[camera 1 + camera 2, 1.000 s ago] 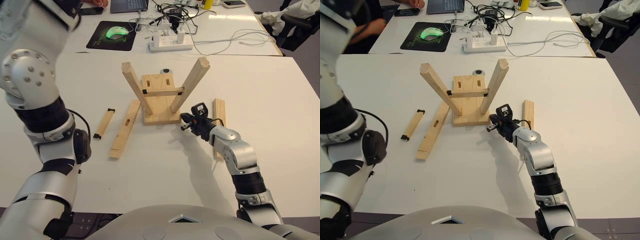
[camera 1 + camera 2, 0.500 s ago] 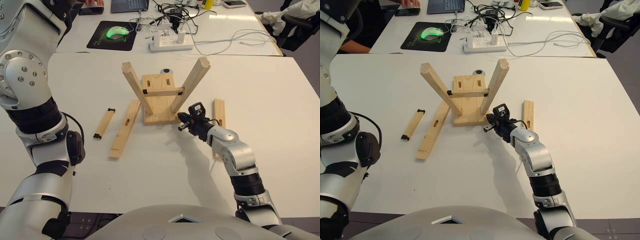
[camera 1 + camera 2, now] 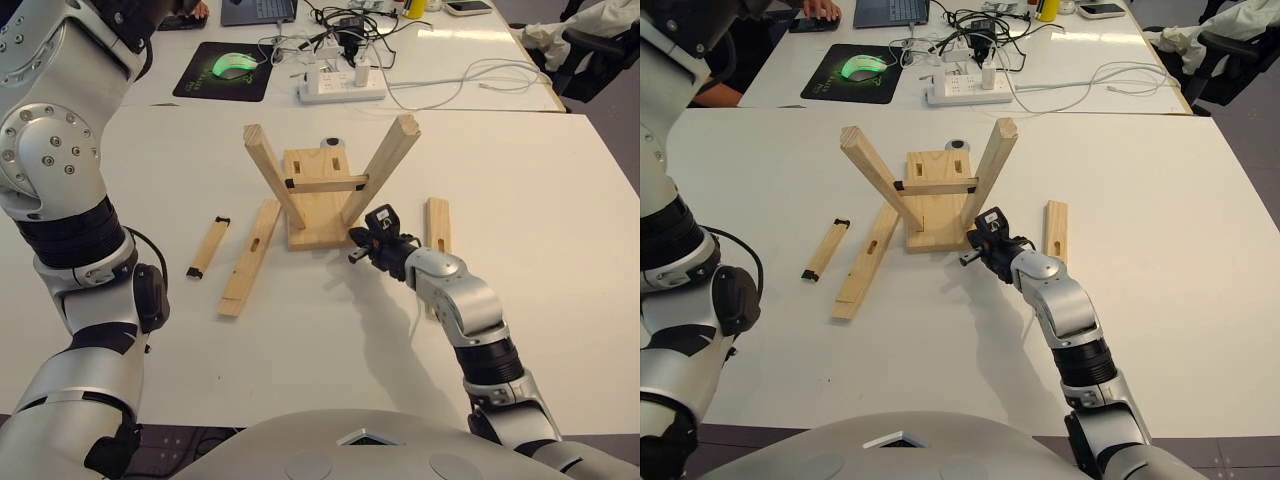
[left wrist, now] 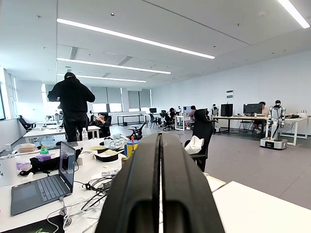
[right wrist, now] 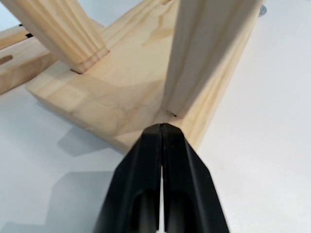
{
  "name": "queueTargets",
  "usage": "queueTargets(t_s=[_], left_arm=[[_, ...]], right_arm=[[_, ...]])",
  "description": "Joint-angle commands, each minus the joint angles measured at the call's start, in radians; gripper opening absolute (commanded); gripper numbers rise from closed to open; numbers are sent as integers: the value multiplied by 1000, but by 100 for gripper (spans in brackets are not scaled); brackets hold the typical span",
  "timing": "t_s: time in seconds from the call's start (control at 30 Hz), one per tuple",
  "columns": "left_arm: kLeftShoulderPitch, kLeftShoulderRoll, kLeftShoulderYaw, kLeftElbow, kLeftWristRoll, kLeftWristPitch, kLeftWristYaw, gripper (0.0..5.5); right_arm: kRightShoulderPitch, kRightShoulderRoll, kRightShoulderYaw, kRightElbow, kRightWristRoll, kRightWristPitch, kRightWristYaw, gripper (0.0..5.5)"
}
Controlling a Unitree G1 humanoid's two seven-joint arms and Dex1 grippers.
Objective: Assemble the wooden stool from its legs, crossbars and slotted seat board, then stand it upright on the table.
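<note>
White table (image 3: 560,250) in an open-plan office; a desk (image 3: 480,70) butts its far edge, carrying a mouse pad (image 3: 222,70) and a power strip (image 3: 340,88) with cables. The left gripper (image 4: 160,145) is held high at the left, off the work, fingers pressed together on nothing. On the table, from the left: a short crossbar (image 3: 208,247) lying flat; just right of it a loose leg (image 3: 251,257) lying flat, slot upward, its far end close to the seat board (image 3: 320,200). The seat board lies flat at centre with a left leg (image 3: 273,175) and a right leg (image 3: 380,168) socketed in it, splaying upward and tied by a fitted crossbar (image 3: 327,184). The right gripper (image 3: 352,256) sits low at the board's near right corner, by the foot of the right leg, fingers closed and empty; contact with the wood cannot be confirmed. A second loose leg (image 3: 437,225) lies to the right, apart. Assessment: bare softwood, judged light, rigid and dry enough to hold without slipping. The joints look like push-fits and could work loose if the assembly is lifted by a leg tip. Recommended holds: loose pieces across the narrow faces near mid-length; the part-built stool by the board edge or low on a leg.
</note>
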Motion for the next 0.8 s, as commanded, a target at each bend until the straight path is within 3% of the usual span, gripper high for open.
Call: queueTargets(t_s=[0.03,0.2,0.3,0.43,0.53,0.63,0.8], left_arm=[[-25,4,6,9,-18,56,14,2],[-20,-11,12,3,-31,76,26,2],[78,-50,-14,2,-52,117,28,2],[274,-107,-137,-24,-33,136,-2,2],[346,-84,-210,-28,22,145,-11,2],[274,-78,-174,-32,45,100,-7,2],[-28,-44,-42,-13,25,44,24,2]], right_arm=[[28,-23,28,18,-10,83,3,0],[31,-29,37,19,-10,93,8,0],[28,-31,44,16,-9,99,12,0],[16,-30,57,18,-5,106,18,0],[8,-21,73,21,-5,109,18,0],[12,-14,71,12,-1,117,12,0],[27,-13,62,18,-3,115,8,0]])
